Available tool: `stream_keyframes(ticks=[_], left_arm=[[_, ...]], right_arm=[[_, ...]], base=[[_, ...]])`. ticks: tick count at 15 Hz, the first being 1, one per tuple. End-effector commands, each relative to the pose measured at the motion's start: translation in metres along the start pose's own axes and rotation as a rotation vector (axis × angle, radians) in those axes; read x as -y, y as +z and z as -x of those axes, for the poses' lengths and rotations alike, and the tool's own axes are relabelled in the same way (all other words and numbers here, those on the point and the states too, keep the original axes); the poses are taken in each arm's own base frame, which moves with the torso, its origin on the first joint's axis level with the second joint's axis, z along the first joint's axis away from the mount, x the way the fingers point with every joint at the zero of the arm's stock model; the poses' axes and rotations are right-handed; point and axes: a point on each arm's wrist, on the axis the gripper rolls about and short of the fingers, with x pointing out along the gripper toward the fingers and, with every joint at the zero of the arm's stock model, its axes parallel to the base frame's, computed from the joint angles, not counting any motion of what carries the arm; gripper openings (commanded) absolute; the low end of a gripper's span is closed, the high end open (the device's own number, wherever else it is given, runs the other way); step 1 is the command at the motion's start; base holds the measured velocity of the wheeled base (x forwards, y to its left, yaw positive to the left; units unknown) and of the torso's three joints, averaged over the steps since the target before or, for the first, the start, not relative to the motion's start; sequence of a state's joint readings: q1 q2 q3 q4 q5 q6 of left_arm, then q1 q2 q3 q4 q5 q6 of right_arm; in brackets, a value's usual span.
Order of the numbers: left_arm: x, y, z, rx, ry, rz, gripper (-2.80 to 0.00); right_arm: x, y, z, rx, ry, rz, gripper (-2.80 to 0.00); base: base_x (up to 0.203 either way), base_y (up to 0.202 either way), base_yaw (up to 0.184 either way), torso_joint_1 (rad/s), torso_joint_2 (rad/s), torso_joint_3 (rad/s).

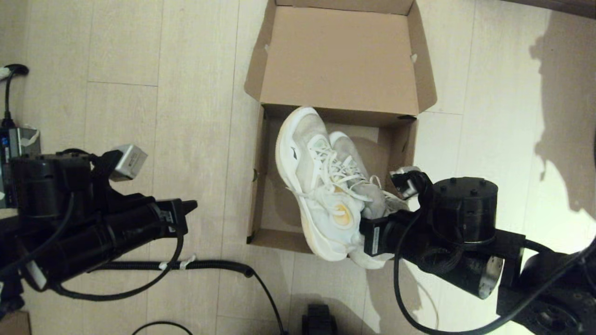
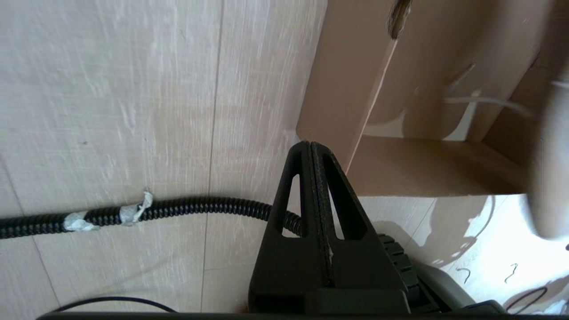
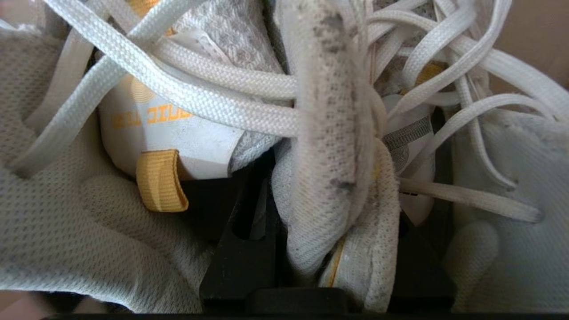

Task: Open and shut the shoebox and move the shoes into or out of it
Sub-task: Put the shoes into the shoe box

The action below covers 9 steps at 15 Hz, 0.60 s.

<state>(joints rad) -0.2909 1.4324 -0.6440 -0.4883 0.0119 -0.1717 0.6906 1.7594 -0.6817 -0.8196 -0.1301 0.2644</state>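
Note:
The brown shoebox (image 1: 257, 200) lies on the floor with its hinged lid (image 1: 340, 60) folded back, open. The pair of white mesh shoes (image 1: 321, 186) hangs tilted over the box, heels past its near wall. My right gripper (image 1: 368, 223) is shut on the shoes, pinching both inner collars together; the mesh collars (image 3: 333, 178) fill the gap between its black fingers (image 3: 240, 258). My left gripper (image 1: 191, 205) is shut and holds nothing, hovering over the floor left of the box; in the left wrist view its tips (image 2: 310, 144) point at the shoebox corner (image 2: 338, 111).
A black corrugated cable (image 1: 205, 266) runs across the floor before the box, also seen as a cable (image 2: 133, 213) under the left gripper. Pale wooden floor (image 1: 139, 93) surrounds the box. A black object (image 1: 319, 321) sits at the near edge.

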Motion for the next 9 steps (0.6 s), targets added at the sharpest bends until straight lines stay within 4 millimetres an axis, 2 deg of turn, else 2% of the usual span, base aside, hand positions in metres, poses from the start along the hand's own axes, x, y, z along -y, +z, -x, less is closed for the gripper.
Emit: stream_keyframes(ticks=[1, 3, 7, 8, 9], left_arm=[[0.0, 0.005, 0.008, 0.029, -0.002, 0.003, -2.8], [0.0, 0.004, 0.012, 0.032, -0.003, 0.003, -2.8], [-0.001, 0.0, 0.013, 0.027, -0.005, 0.004, -2.8], [-0.001, 0.001, 0.013, 0.027, -0.005, 0.004, -2.8], [0.0, 0.001, 0.013, 0.028, -0.005, 0.004, -2.8]], right_arm=[[0.004, -0.02, -0.022, -0.035, -0.021, 0.017, -2.8], [0.006, -0.022, -0.032, 0.016, -0.054, 0.042, -2.8], [0.007, -0.018, -0.034, 0.046, -0.089, 0.048, -2.8], [0.007, -0.018, -0.034, 0.046, -0.09, 0.048, 0.0], [0.007, -0.018, -0.034, 0.047, -0.092, 0.047, 0.0]], base=[[0.0, 0.0, 0.0, 0.0, 0.0, 0.0], [0.0, 0.0, 0.0, 0.0, 0.0, 0.0], [0.0, 0.0, 0.0, 0.0, 0.0, 0.0], [0.0, 0.0, 0.0, 0.0, 0.0, 0.0], [0.0, 0.0, 0.0, 0.0, 0.0, 0.0]])
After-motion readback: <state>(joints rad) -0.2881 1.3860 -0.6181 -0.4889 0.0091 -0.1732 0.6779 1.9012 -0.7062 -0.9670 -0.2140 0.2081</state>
